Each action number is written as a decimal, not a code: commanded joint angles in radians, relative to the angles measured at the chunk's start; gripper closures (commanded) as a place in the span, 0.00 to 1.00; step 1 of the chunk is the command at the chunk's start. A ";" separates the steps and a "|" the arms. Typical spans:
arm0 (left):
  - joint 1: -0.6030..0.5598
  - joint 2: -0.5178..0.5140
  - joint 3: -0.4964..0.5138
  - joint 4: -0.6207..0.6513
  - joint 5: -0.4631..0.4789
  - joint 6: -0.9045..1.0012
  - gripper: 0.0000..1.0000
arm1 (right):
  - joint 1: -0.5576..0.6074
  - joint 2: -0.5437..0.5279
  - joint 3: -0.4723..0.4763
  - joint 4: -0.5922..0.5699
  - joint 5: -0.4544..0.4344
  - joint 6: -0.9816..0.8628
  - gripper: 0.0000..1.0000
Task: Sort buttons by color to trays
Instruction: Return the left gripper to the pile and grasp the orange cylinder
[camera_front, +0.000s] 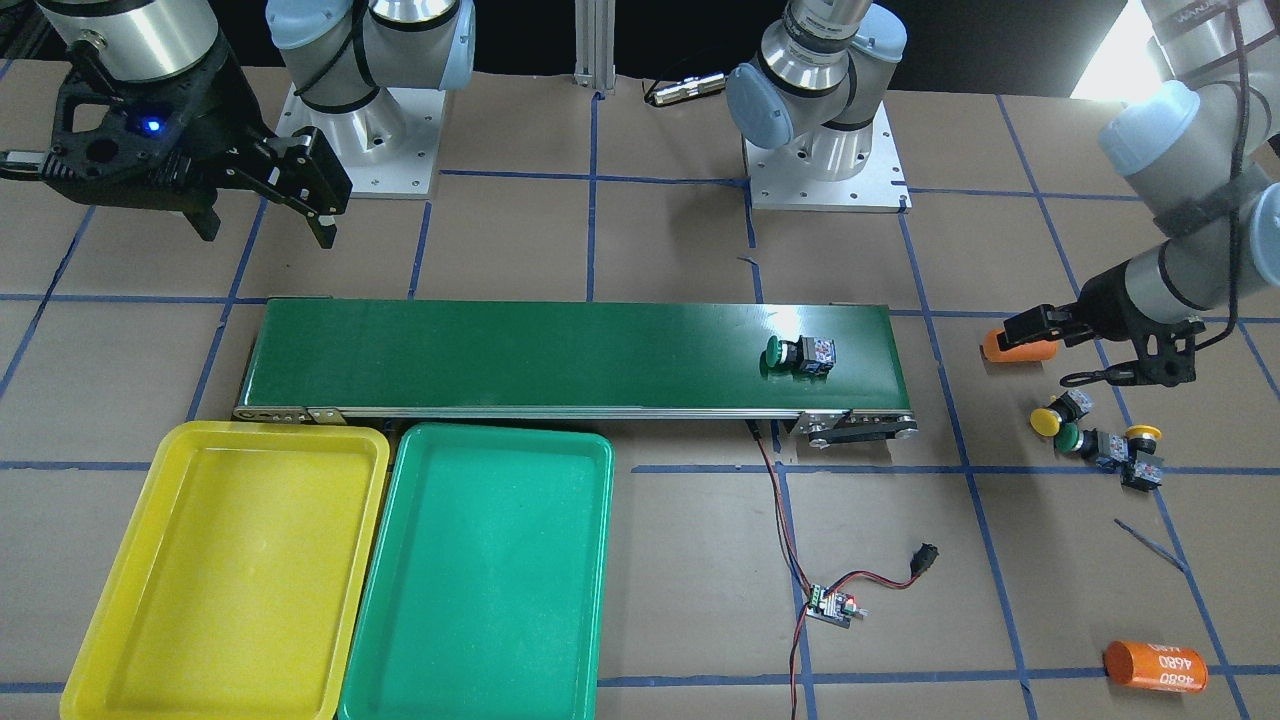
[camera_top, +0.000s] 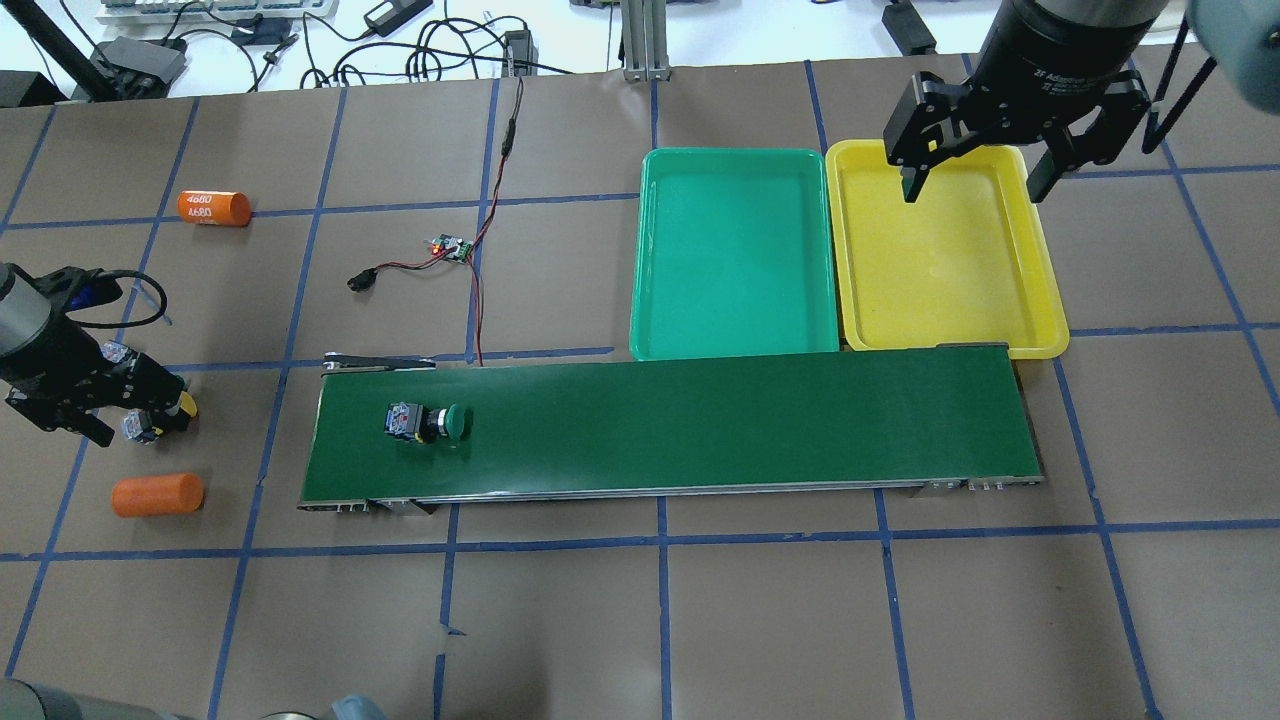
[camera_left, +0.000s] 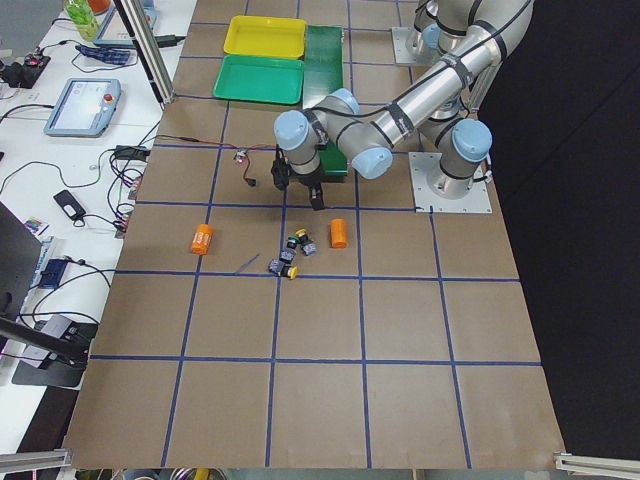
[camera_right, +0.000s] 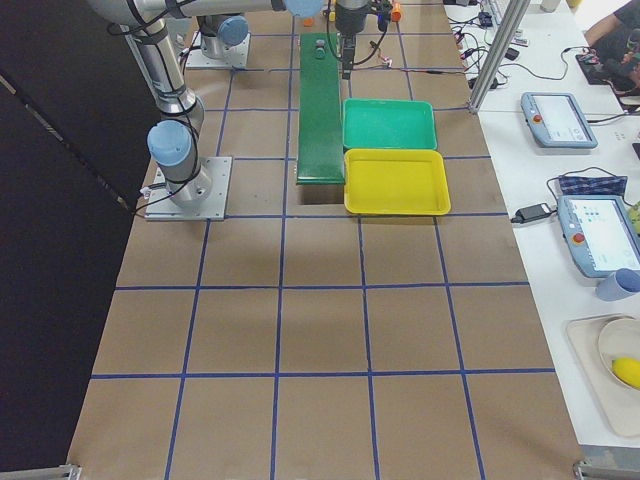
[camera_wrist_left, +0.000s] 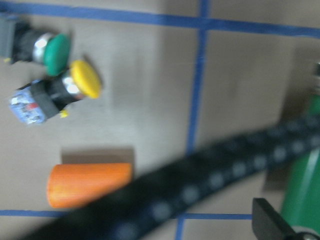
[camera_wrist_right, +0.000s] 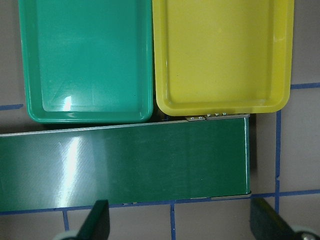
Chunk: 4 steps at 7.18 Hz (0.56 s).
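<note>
**Green-capped push-button** (camera_front: 800, 355): lies on its side on the conveyor belt (camera_front: 560, 355), near the end away from the trays, with its cap pointing toward them.

**Other push-buttons:** a yellow-capped one (camera_front: 1060, 412), a second green-capped one (camera_front: 1085, 440) and a second yellow-capped one (camera_front: 1140, 462) sit clustered on the bench (camera_front: 680, 250), past that belt end.

**Yellow tray** (camera_front: 120, 580) and **green tray** (camera_front: 380, 600): side by side, long edges touching, set against the belt's opposite end.

**Left end effector** (camera_left: 300, 198): fingers apart and holding nothing, low over the bench between the cluster and an orange cylinder (camera_front: 1020, 348).

**Right end effector** (camera_top: 975, 180): fingers spread wide and holding nothing, raised above the trays' end of the belt.

**Also on the bench:** a second orange cylinder (camera_front: 1155, 668) and a circuit board (camera_front: 832, 605) with red-black wires.
</note>
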 joint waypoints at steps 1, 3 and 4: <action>0.053 -0.042 -0.042 0.027 0.002 0.069 0.00 | -0.001 0.000 0.000 0.000 0.000 0.000 0.00; 0.053 -0.044 -0.059 0.033 0.118 0.072 0.00 | -0.001 -0.002 0.000 0.000 -0.003 -0.001 0.00; 0.053 -0.044 -0.067 0.038 0.125 0.081 0.00 | -0.001 -0.002 0.000 0.002 0.000 -0.001 0.00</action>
